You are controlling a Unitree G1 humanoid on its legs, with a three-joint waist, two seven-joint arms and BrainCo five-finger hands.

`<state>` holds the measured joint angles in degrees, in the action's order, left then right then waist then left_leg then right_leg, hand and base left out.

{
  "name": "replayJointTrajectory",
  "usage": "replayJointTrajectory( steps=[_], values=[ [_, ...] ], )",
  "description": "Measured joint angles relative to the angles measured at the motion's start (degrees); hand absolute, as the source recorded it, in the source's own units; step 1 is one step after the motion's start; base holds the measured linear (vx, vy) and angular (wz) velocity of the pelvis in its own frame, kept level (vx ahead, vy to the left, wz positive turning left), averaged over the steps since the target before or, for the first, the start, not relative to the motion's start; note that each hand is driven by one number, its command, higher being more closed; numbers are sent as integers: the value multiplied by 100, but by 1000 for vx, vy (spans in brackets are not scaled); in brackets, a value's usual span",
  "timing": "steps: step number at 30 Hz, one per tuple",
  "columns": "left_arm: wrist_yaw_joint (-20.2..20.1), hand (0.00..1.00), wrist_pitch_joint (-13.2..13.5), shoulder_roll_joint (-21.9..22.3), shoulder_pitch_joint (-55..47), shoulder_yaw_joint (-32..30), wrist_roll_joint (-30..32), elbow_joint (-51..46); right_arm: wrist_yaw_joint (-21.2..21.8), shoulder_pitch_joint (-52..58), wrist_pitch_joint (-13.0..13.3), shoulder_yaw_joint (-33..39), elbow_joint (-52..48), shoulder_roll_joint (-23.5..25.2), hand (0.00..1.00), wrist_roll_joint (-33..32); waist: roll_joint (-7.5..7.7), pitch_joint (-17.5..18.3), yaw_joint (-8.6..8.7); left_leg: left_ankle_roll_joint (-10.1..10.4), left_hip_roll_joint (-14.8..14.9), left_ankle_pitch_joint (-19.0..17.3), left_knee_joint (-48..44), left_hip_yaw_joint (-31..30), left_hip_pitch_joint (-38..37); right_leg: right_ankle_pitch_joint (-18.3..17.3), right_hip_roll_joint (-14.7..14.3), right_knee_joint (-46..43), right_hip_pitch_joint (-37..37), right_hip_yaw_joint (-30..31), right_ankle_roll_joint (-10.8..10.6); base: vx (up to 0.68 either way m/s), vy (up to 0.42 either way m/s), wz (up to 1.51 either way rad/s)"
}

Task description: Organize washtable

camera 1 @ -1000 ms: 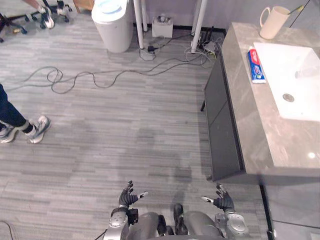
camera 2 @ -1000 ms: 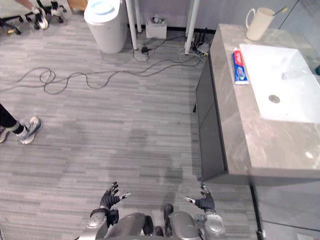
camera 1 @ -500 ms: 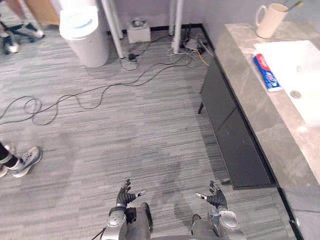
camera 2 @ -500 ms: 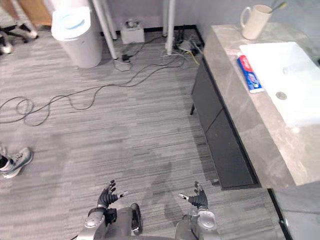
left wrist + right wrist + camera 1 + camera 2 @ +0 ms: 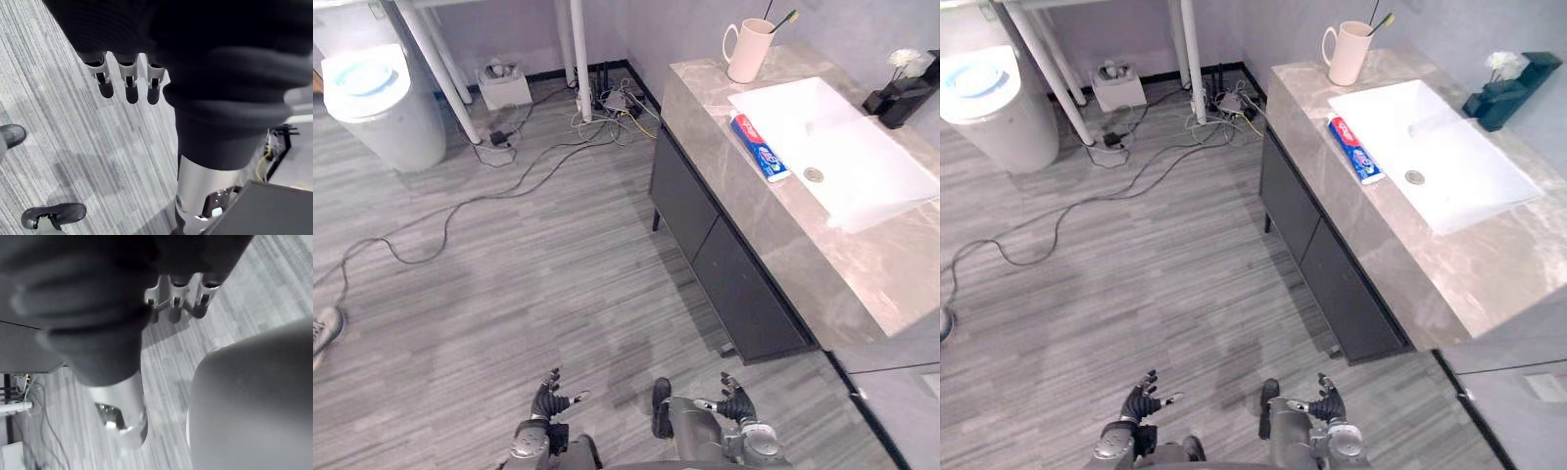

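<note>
Op: Head cam swung since a second ago. The whole frame shifted, so that's the camera, not the objects. Tabletop (image 5: 850, 282) sits more fully in frame now; toothpaste tube and mug hold the same spots on it.

Dev: Left eye layout?

Op: Toothpaste tube (image 5: 760, 148) lies flat between the tabletop's front edge and the sink (image 5: 847, 157), just beside the sink rim. Mug (image 5: 748, 51) is upright by the far end edge, with a toothbrush (image 5: 781, 18) standing in it. Dark holder with a white flower (image 5: 902, 90) is at the back edge. Left robot hand (image 5: 548, 399) and right robot hand (image 5: 735, 403) are low over the floor, well apart from the tabletop.

Dev: Right eye?

Op: Same scene. Cabinet front (image 5: 1332, 257) under the front edge is closed.

Dev: Left wrist?

Op: Fingers (image 5: 128, 81) straight, released, nothing held. Floor past them.

Dev: Right wrist?

Op: Fingers (image 5: 177, 297) straight too, empty.

Dev: Step?

Op: My read: approach phase, nothing tidied yet. Next move calls for closing on the front edge until the tube is in reach, then a pinch across its flat sides. It's probably bound for the mug, but that's a guess.
</note>
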<state>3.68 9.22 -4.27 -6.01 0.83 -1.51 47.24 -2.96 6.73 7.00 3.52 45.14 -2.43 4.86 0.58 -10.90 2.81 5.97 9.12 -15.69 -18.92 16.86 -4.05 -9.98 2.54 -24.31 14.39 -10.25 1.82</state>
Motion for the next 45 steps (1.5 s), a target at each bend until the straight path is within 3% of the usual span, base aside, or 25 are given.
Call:
replayJointTrajectory(
  steps=[1, 2, 3, 5, 8, 10, 11, 12, 13, 17, 21, 24, 25, 27, 28, 29, 30, 31, 32, 35, 36, 37, 39, 41, 45],
  values=[
    [-1, 0, -3, 32, -9, -62, 0, -38, 0, 68, -27, 0, -76, 6, 0, 3, 1, -20, 7, 64, 163, 37, -803, -114, 184, -53, -64, 100, -254, -6, 41, 388, -119, -23],
    [-2, 0, -1, 142, -85, -146, 0, -211, -12, 232, -57, -7, -297, 23, 0, 1, -22, -44, -19, 335, 483, 512, -2376, -296, 623, -117, -175, 271, -708, 49, 120, 454, -111, -36],
    [-2, 0, 3, 176, -121, -144, 0, -287, -16, 272, -62, -18, -360, 38, 0, 1, -8, -58, -63, 336, 598, 484, -2858, -325, 815, -162, -185, 312, -854, 131, 171, 421, -23, -59],
    [-44, 0, 8, 239, -181, -141, -1, -453, -65, 268, -70, 22, -465, 50, 0, -9, 47, -76, -68, 61, 663, 191, -3648, -336, 1385, -323, -197, 612, -1307, 534, 165, 296, 73, -67],
    [-53, 0, 7, 239, -182, -149, -4, -448, -71, 270, -82, 116, -506, 101, 0, -25, 62, -97, -117, -106, 529, -26, -3032, -347, 1801, -496, -100, 594, -1473, 933, 27, 240, 173, -75],
    [-83, 0, 16, 254, -157, -144, -3, -462, -72, 295, -89, 155, -501, 123, 0, -25, 92, -128, -208, -86, 130, 3, -1590, -692, 2035, -733, 164, 501, -1574, 1347, -270, 304, 312, -83],
    [-89, 0, 15, 274, -148, -144, -3, -460, -71, 316, -90, 190, -501, 127, 0, -25, 70, -129, -210, -30, 25, 70, -1156, -881, 2036, -797, 223, 490, -1604, 1433, -356, 326, 394, -81],
    [-87, 0, 27, 343, -184, -140, -4, -451, -72, 406, -95, 233, -477, 75, 0, -24, -54, -67, -225, 87, -131, 795, -543, -1136, 1906, -965, 294, 426, -1609, 1671, -587, 336, 413, -70],
    [-74, 0, 20, 330, -176, -151, -8, -426, -77, 409, -114, 210, -396, 144, 0, -24, 71, -39, -230, -36, -286, 705, -531, -991, 1820, -990, 431, 468, -1650, 1781, -631, 409, 439, -67],
    [-29, 0, 27, 277, -182, -152, -4, -423, -52, 502, -112, 114, -388, 347, 0, 10, 275, 73, -237, -420, -414, 225, -816, -428, 1640, -685, 698, 405, -1601, 2206, -764, 379, 321, -58],
    [-26, 0, 17, 248, -171, -90, -3, -440, -38, 445, -100, 110, -566, 402, 0, 29, 275, 90, -277, -581, -421, 68, -303, 223, 757, -87, 721, -1201, -856, 2203, -1231, 296, 151, -83],
    [18, 0, 12, 153, -138, -74, -4, -377, 20, 335, -102, 102, -521, 420, 0, 45, 201, 43, -271, -618, -357, 47, 209, 651, 62, -432, 796, -2183, -217, 1221, -914, 246, 40, -90],
    [20, 0, 14, 106, -130, -75, -6, -344, 44, 273, -92, 91, -470, 412, 0, 56, 193, 41, -233, -618, -274, 47, 324, 774, -149, -656, 772, -2215, 3, 520, -647, 219, -78, -74],
    [17, 0, 13, 38, -49, -76, -6, -160, 45, 99, -78, -15, -291, 338, 0, 86, 184, 41, -180, -614, -142, 48, 364, 918, -270, -707, 654, -1687, 320, -380, -454, 233, -113, -73],
    [16, 0, 9, -9, 2, -77, -7, -10, 44, 15, -77, -114, -157, 275, 0, 147, 238, 65, -178, -566, -195, 70, 408, 997, -324, -320, 534, -774, 421, -958, -188, 295, -124, -78],
    [15, 0, -12, -21, 58, -106, -8, 205, 47, -19, -77, -158, -36, 146, 0, 201, 258, 71, -181, -439, -286, 29, 417, 917, -439, 83, 427, -233, 311, -1182, 311, 315, -102, -89],
    [14, 0, -22, 51, 49, -104, -5, 262, 47, -40, -78, -150, 28, 44, 0, 212, 83, 43, -208, -417, -195, 22, 417, 852, -476, 149, 278, -129, 234, -1132, 393, 308, -75, -90],
    [6, 0, -22, 151, 5, -93, -3, 299, 54, -44, -54, -135, 57, -73, 0, 219, -129, 53, -182, -332, -124, 78, 399, 642, -480, 138, 101, 114, 134, -1024, 373, 272, -60, -82],
    [3, 0, -18, 200, 14, -92, 0, 301, 41, -80, -57, 4, 59, -154, 0, 236, -220, 55, -113, -197, -102, 203, 337, 561, -506, 90, 12, 198, 103, -941, 307, 259, -71, -57],
    [-8, 0, -18, 196, 127, -98, 4, 307, 37, -44, -78, 163, 68, -143, 0, 240, -236, 45, -37, 83, 107, 409, -365, 465, -453, 10, -172, 411, -238, -839, 330, 261, -105, -29],
    [-29, 0, -18, 216, 134, -110, 2, 276, 35, 9, -156, 247, 65, -110, 0, 195, -231, 42, -60, 194, 299, 599, -1063, 387, -346, -13, -290, 610, -565, -772, 364, 263, -90, -54],
    [-47, 0, -3, 252, 126, -139, 0, 233, 76, 49, -295, 271, 67, -69, 0, 63, -191, 27, -128, 220, 454, 676, -1834, 349, -149, -33, -375, 786, -795, -559, 382, 239, -67, -64],
    [-89, 0, -1, 322, 110, -147, 0, 184, 71, 56, -342, 275, 72, 1, 0, 17, -178, 10, -193, 19, 512, 260, -2481, 169, 256, -41, -465, 915, -971, -254, 376, 152, 0, -86],
    [-107, 0, -2, 390, 86, -134, 0, 176, 59, 60, -349, 281, 82, 33, 0, 4, -135, -13, -202, -141, 369, -21, -2293, -106, 637, -36, -465, 984, -1143, 79, 363, 147, 47, -86],
    [-98, 0, 3, 378, 37, -123, -6, 165, 8, 72, -289, 348, 129, 0, 0, 29, -167, 7, -228, -50, -254, -7, -291, -1722, 923, -25, -444, 989, -1224, 725, 146, 112, 161, -88]
  ],
)
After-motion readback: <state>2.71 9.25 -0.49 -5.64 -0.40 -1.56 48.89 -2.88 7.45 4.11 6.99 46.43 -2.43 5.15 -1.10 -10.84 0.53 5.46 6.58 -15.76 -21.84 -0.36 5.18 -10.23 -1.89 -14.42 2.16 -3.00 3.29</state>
